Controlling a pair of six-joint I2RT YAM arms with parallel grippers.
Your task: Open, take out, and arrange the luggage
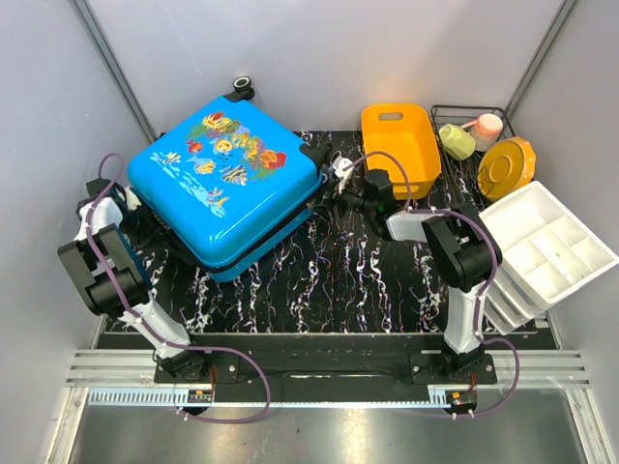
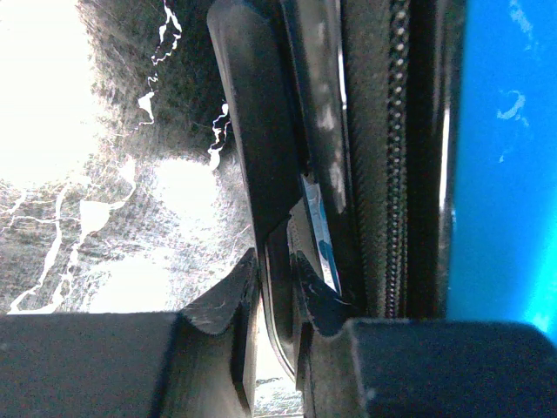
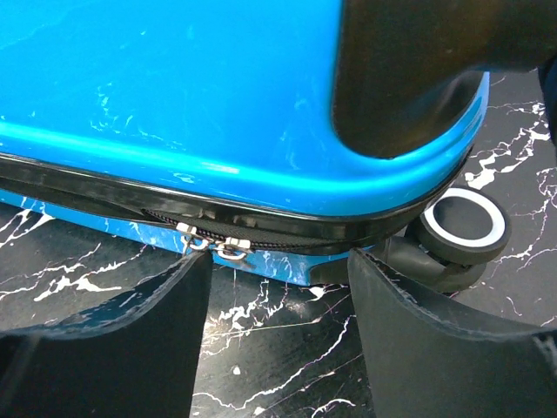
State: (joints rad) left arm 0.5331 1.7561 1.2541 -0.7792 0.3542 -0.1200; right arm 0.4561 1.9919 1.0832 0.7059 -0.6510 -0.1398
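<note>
Luggage: large bright blue hard-shell suitcase [image 1: 227,184] with a cartoon fish print, lying print-side up on the table's left half.
Left wrist view alone: we see the left gripper [image 2: 274,279] pinched on the luggage's black carry handle, beside the zipper.
Right wrist view alone: right gripper [image 3: 277,266] spread apart, just short of the silver zipper pulls [image 3: 213,246]; small wheel [image 3: 461,225] alongside.
Surface: black, white-veined marble-pattern tabletop [image 1: 358,275]; grey walls around.
Nearby: orange plastic basket [image 1: 401,145], black wire rack [image 1: 464,121], white compartment tray [image 1: 551,242], all to the right.
</note>
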